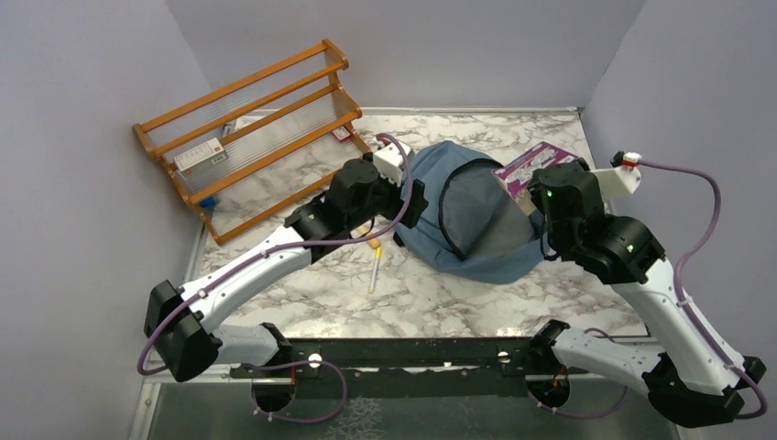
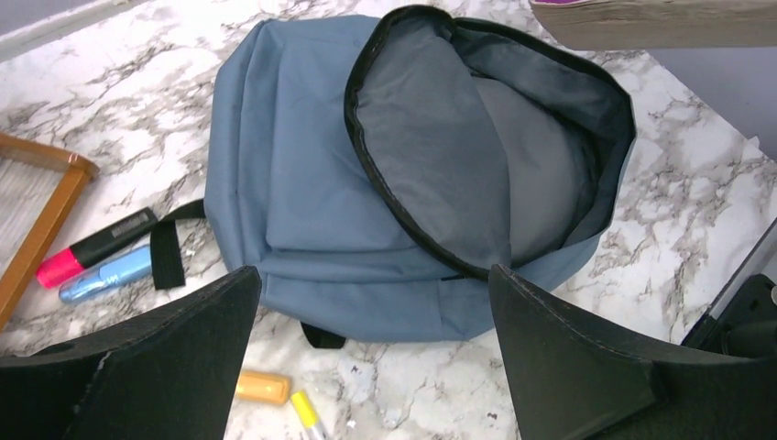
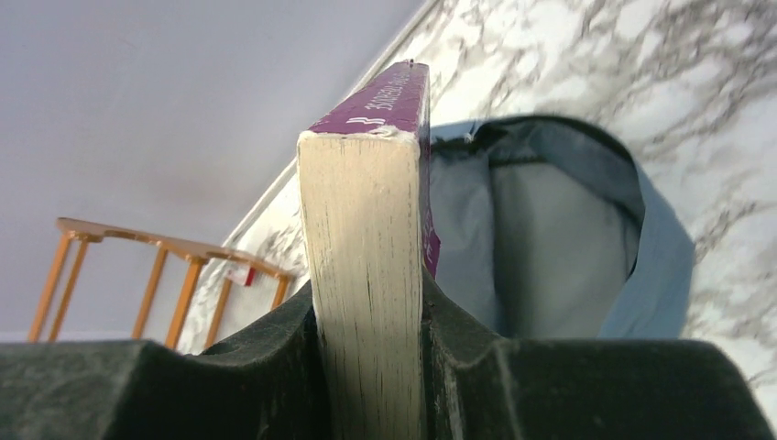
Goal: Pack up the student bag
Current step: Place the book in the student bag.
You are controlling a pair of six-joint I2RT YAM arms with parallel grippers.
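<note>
We are at the book-loading step. The right gripper (image 3: 366, 367) is clamped on a purple book (image 3: 365, 257), poised edge-up just beside the open mouth of the student bag (image 1: 467, 220), which lies flat on the table (image 1: 431, 298), unzipped. The left gripper (image 2: 374, 275) stands wide and empty, near the bag's opposite side. Next, we judge, the book must be angled into the opening without snagging the rim

Light is even and diffuse, from overhead — my arms cast only soft shadows on the marble table (image 1: 431, 293). In the left wrist view my left fingers (image 2: 137, 367) at the bottom edge read near-black, detail lost. The book (image 3: 366, 275) is sharp at centre; the rack (image 3: 188, 293) at lower left is soft.
</note>
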